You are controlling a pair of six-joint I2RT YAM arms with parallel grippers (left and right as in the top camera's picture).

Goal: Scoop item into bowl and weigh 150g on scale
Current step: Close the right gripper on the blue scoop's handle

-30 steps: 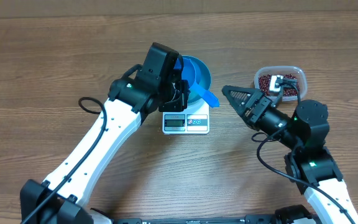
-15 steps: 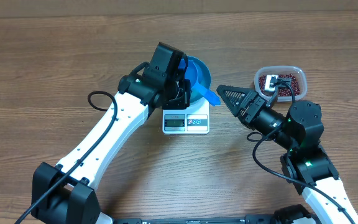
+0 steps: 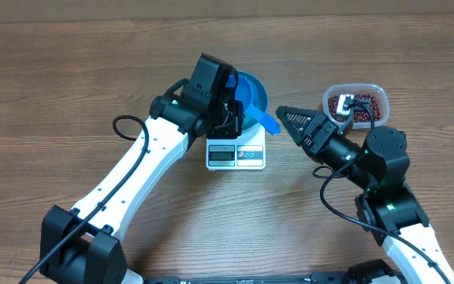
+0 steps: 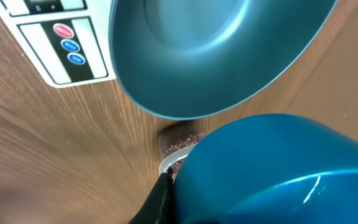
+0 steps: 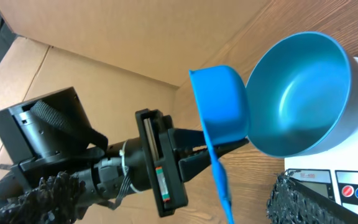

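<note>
The left hand [image 5: 224, 148] is closed tight on the cup's edge of a small blue scoop [image 5: 219, 102], its two fingers pinching it from either side. It holds the scoop's cup up over the bowl [image 3: 252, 91], and the handle slants away towards the other arm. The bowl sits on the scale [image 3: 236, 155], which lies flat on the wooden surface [image 3: 69, 87] with its display and button panel on the near edge.

The right hand [image 3: 284, 120] is spread wide and grips nothing. Its open tips point at the free end of the scoop's handle, very near it, though I cannot tell whether they touch.

The beans [image 3: 339, 102] lie in a loose heap in a clear plastic tub [image 3: 369, 88], which stands on the surface well to the right of the scale, behind the right arm.
</note>
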